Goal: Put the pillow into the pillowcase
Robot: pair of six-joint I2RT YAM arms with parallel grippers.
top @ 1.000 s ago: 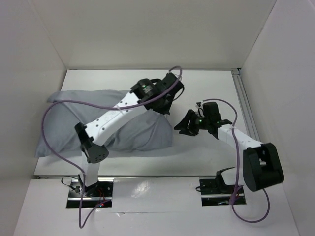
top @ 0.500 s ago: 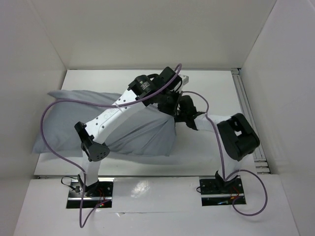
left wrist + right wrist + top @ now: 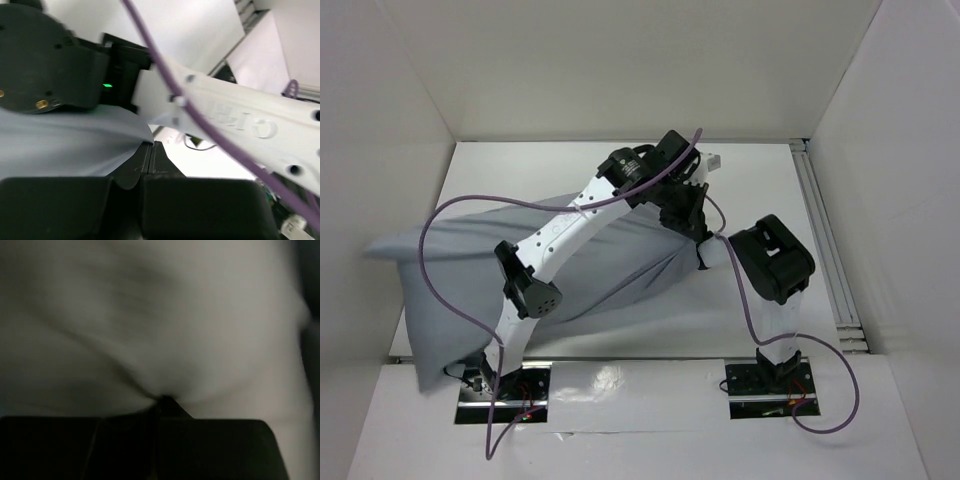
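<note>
Grey cloth edge pinched in left pincer, jaws closed on the pillowcase. Right pincer likewise closed on a fold of it, view dim. Since half a second ago: right end drawn higher and taut, left end now sagging over the near edge of the counter; pillow hidden.

White walls enclose a white table.
</note>
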